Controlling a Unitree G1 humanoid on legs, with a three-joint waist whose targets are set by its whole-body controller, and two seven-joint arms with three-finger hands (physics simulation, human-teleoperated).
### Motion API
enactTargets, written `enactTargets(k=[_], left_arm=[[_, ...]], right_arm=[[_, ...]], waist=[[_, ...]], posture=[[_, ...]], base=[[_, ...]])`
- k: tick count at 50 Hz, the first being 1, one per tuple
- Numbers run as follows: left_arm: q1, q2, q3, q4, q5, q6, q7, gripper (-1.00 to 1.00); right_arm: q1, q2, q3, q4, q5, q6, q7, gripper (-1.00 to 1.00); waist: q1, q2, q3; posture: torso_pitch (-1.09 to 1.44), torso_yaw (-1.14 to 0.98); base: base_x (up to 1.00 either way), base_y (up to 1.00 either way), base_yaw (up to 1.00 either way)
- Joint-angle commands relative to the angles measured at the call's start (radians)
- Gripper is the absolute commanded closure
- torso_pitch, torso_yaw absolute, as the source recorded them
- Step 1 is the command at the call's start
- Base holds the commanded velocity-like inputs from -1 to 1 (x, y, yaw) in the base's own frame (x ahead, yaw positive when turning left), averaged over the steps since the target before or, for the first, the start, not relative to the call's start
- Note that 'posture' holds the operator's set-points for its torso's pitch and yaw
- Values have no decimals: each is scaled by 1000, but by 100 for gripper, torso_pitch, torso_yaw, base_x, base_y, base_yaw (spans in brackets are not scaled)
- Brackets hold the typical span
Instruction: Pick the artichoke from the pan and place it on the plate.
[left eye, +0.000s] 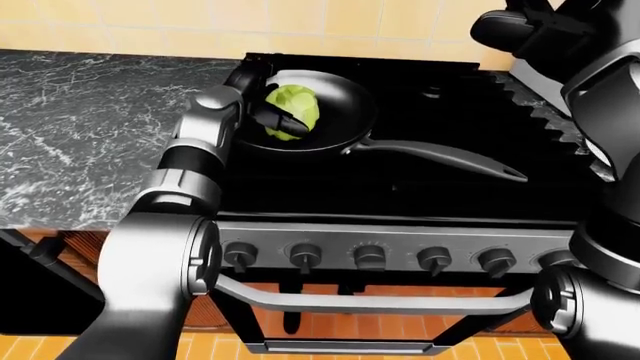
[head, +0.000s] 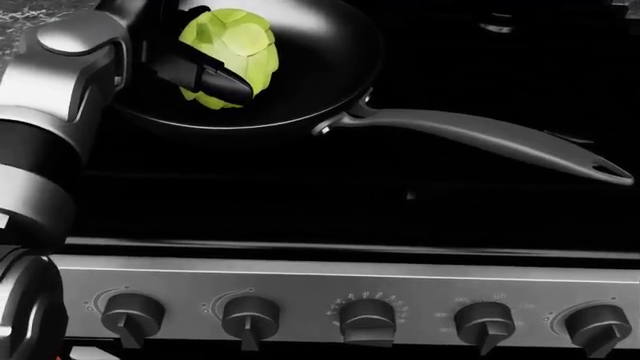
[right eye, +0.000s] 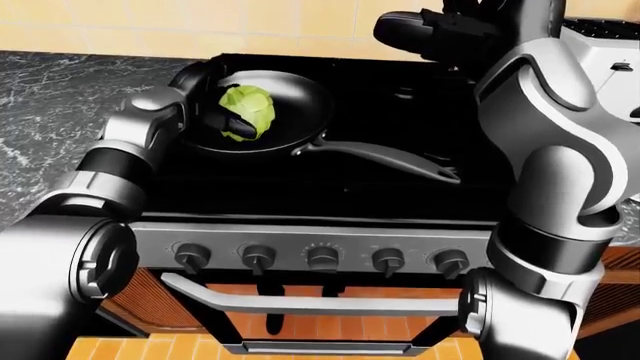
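A light green artichoke (head: 238, 41) sits in the black frying pan (head: 320, 75) at the top left of the head view. My left gripper (head: 205, 69) is at the artichoke but has not gripped it yet, with one dark finger (head: 212, 81) across its lower left side. The pan's grey handle (head: 480, 135) points to the lower right. High above the stove's right side, my right gripper (right eye: 432, 34) hangs open and holds nothing. No plate shows in any view.
The pan rests on a black stove top (head: 300, 202) with a row of knobs (head: 368, 319) along its steel panel. A dark marble counter (left eye: 80, 127) lies to the left. The oven door handle (left eye: 370, 301) juts out below.
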Motion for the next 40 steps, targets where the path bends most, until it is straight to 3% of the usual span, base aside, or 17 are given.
enactTargets(k=[1,7,8,12,14,25,40], left_arm=[[-42,11,4,-40,-3,-30,7,-100],[-47,13,5,-40,0,-27,5,-98],[-47,13,4,-39,1,-26,5,-87],[-49,13,4,-39,3,-27,4,-82],[-50,14,3,-40,5,-24,5,-64],[-45,11,5,-45,5,-26,7,-18],[-37,6,-1,-39,15,-44,12,11]], right_arm=[[-30,-14,-14,-19,-1,-29,2,-100],[-31,-15,-14,-18,2,-30,1,-100],[-31,-15,-15,-18,2,-30,1,-100],[-34,-17,-15,-18,6,-28,-2,-100],[-36,-17,-15,-17,7,-27,-3,-100],[-31,-16,-12,-19,6,-32,-2,-100],[-33,-17,-11,-12,1,-38,4,-100]], waist=[[0,-1,-31],[0,-1,-32],[0,-1,-32],[0,-1,-32],[1,-1,-32],[1,-1,-32],[1,-1,-34]], posture=[[0,0],[0,0],[0,0],[0,0],[0,0],[0,0],[0,0]], base=[[0,0,0],[0,0,0],[0,0,0],[0,0,0],[0,0,0],[0,0,0],[0,0,0]])
